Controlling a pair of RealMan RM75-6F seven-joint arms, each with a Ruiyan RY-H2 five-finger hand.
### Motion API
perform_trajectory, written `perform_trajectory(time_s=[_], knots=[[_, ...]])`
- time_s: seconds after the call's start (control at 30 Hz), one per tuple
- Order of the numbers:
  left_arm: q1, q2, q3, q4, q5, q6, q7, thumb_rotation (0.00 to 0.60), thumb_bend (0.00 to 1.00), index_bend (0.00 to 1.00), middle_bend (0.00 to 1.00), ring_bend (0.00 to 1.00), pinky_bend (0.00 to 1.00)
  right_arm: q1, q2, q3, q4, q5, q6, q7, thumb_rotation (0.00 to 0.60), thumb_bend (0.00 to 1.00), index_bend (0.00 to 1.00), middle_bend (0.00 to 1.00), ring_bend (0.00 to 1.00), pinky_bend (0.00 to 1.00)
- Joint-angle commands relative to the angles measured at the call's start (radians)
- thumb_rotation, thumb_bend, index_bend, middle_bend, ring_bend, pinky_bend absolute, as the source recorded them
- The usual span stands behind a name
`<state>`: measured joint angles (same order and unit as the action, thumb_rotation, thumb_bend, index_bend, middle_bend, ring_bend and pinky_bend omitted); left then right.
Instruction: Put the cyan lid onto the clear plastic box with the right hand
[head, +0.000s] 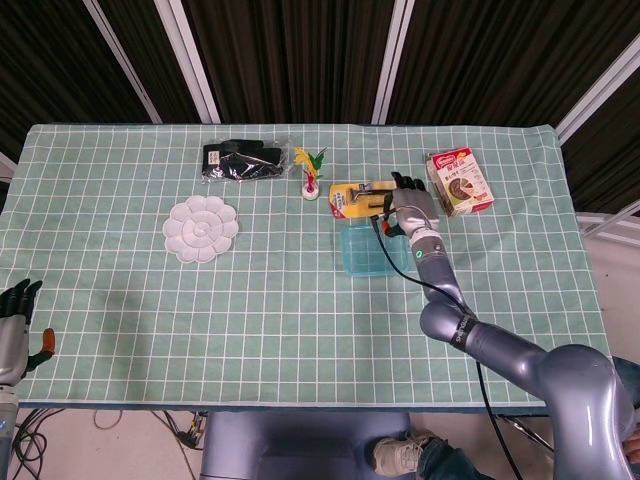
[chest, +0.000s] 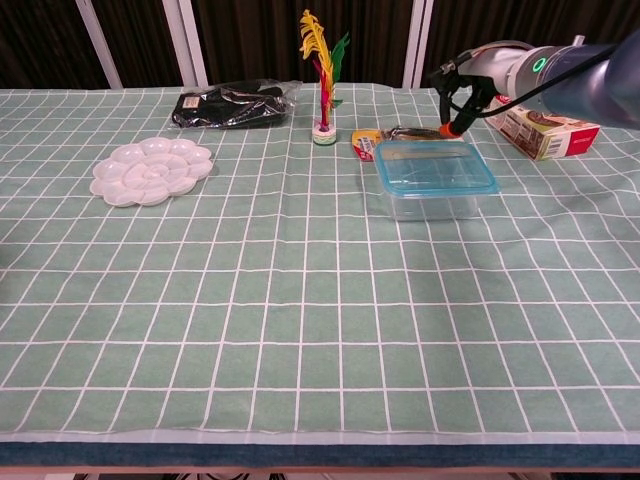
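Your right hand (chest: 470, 85): raised, fingers curled down, holding nothing.
Cyan lid (chest: 434, 165): just below and in front of it, apart, seated on the clear plastic box (chest: 436, 203).

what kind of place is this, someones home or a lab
Most likely a lab or robot test station, not a home. A table in a green checked cloth stands before black curtains with metal frame rails, and unrelated props sit spaced apart on it: a paint palette, a feather shuttlecock, a snack box.
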<state>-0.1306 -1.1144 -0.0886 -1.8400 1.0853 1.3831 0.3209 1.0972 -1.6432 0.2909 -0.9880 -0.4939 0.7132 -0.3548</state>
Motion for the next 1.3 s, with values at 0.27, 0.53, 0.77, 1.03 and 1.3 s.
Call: perform_trajectory(time_s=[0.27, 0.53, 0.77, 1.03, 1.3], knots=[[-0.001, 0.005, 0.002, -0.002, 0.001, -0.005, -0.007, 0.6, 0.53, 0.06, 0.0, 0.0, 0.0, 0.011, -0.075, 0.033, 0.033, -0.066, -0.022, 0.047, 0.6, 0.55, 0.61, 0.01, 0.0, 0.0], [-0.002, 0.008, 0.003, -0.003, 0.003, -0.008, -0.012, 0.6, 0.53, 0.06, 0.0, 0.0, 0.0, 0.026, -0.109, 0.041, 0.053, -0.063, -0.034, 0.035, 0.6, 0.55, 0.61, 0.01, 0.0, 0.0], [-0.002, 0.01, 0.005, -0.003, 0.003, -0.01, -0.013, 0.6, 0.53, 0.06, 0.0, 0.0, 0.0, 0.034, -0.12, 0.042, 0.074, -0.031, -0.045, 0.002, 0.6, 0.55, 0.61, 0.0, 0.0, 0.0], [-0.003, 0.011, 0.004, -0.004, -0.002, -0.012, -0.014, 0.6, 0.53, 0.06, 0.0, 0.0, 0.0, 0.04, -0.122, 0.035, 0.1, 0.009, -0.093, -0.03, 0.6, 0.55, 0.61, 0.0, 0.0, 0.0], [-0.005, 0.012, 0.004, -0.005, -0.006, -0.014, -0.014, 0.6, 0.53, 0.06, 0.0, 0.0, 0.0, 0.057, -0.106, 0.012, 0.108, 0.072, -0.155, -0.066, 0.6, 0.55, 0.61, 0.0, 0.0, 0.0]])
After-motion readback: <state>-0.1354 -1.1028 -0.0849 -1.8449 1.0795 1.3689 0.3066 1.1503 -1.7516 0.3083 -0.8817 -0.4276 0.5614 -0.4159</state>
